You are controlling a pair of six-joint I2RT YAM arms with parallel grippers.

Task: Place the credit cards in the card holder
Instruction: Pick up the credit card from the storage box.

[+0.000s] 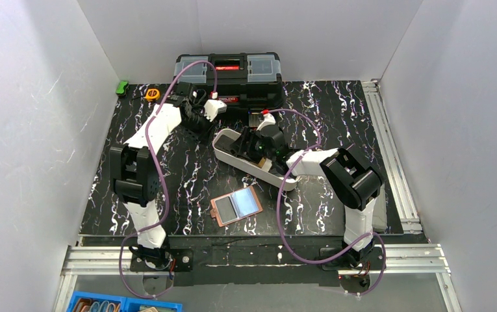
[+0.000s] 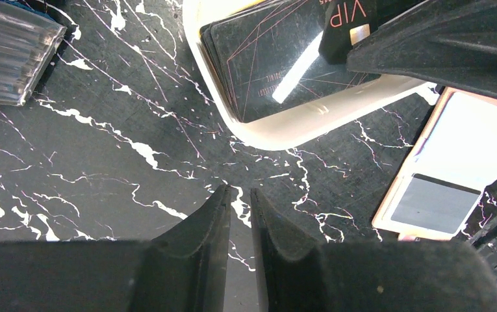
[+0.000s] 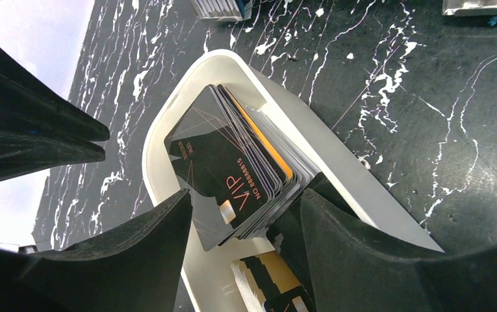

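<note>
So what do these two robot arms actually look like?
The left arm and right arm have white shells, blocky black joints and a looping purple cable each. The left tool and right tool have black wedge-shaped fingers.

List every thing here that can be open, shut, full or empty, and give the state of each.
card holder: open, lying flat on the table.
credit cards: stacked in the white tray, not in the holder.
right gripper: jaws open, one on either side of the stack.
left gripper: jaws almost together, holding nothing.
toolbox: lid shut.
</note>
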